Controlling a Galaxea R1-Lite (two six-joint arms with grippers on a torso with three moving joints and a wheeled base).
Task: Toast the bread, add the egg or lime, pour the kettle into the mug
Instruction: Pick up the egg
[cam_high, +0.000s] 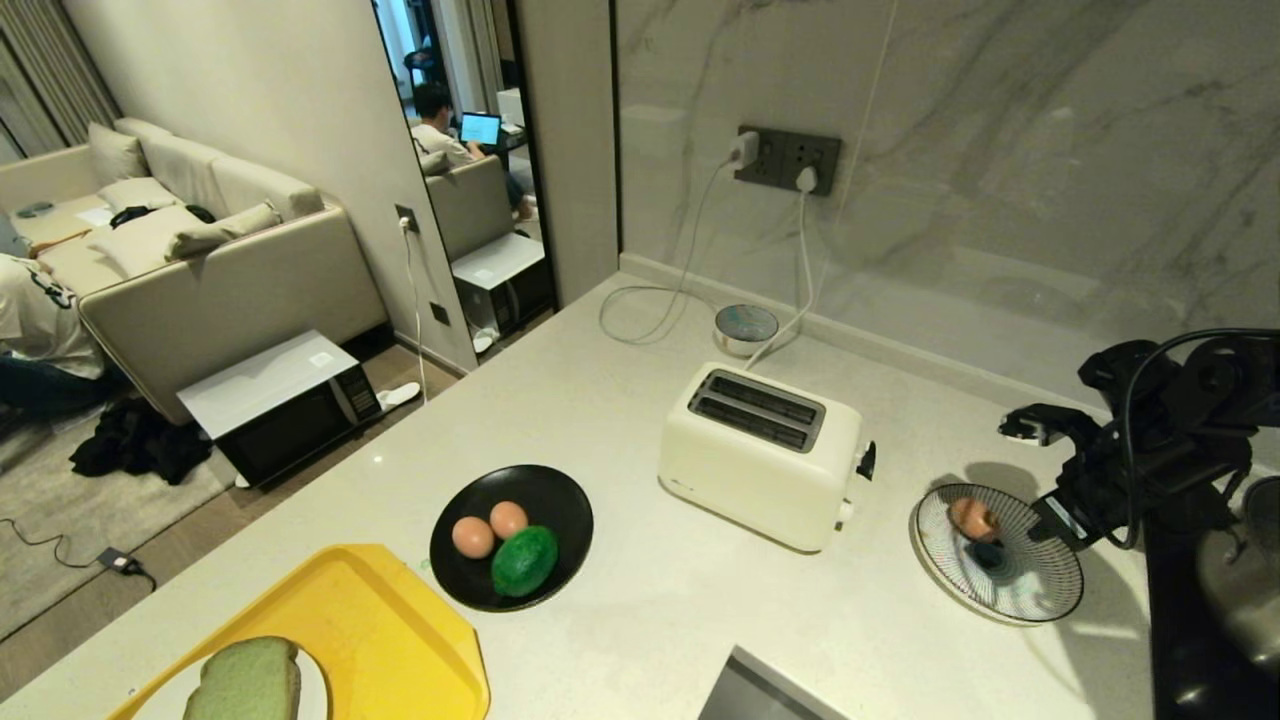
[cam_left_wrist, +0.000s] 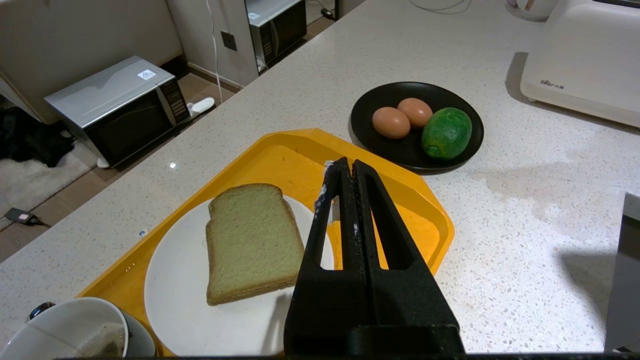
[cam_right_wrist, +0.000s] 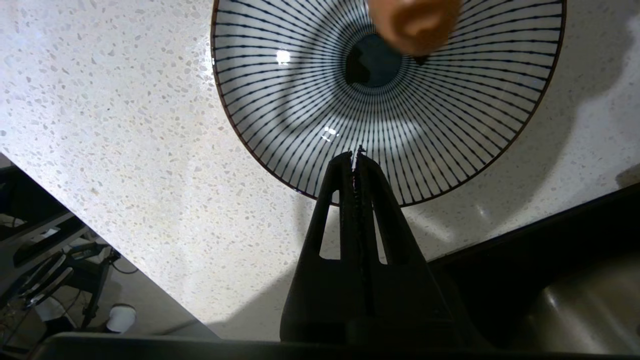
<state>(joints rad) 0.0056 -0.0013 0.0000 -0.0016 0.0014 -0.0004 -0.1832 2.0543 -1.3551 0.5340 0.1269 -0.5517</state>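
The right end effector (cam_right_wrist: 356, 156) is seen with its fingers pressed together and nothing between them, held above the near rim of a striped bowl (cam_high: 1040, 590) that stands on the pale speckled worktop (cam_high: 650, 620). One egg (cam_high: 972, 517) lies inside that bowl, just off its dark centre, at about 11 o'clock. The left end effector (cam_left_wrist: 348, 165) is likewise closed and empty, poised over a yellow tray (cam_left_wrist: 425, 220) at the worktop's near left corner. On the tray a white plate (cam_left_wrist: 180, 280) is set, and the bread (cam_left_wrist: 252, 240) lies flat on it, just beside the closed fingers. A black plate (cam_high: 555, 495) is placed at about 2 o'clock from the tray; two more eggs (cam_high: 473, 537) and the lime (cam_high: 523, 561) are gathered on it, the lime touching the eggs. A cream toaster (cam_high: 760, 460) with two empty slots stands between the black plate and the striped bowl. The rim of a white-lined mug (cam_left_wrist: 65, 325) is visible beside the white plate in the left wrist view.
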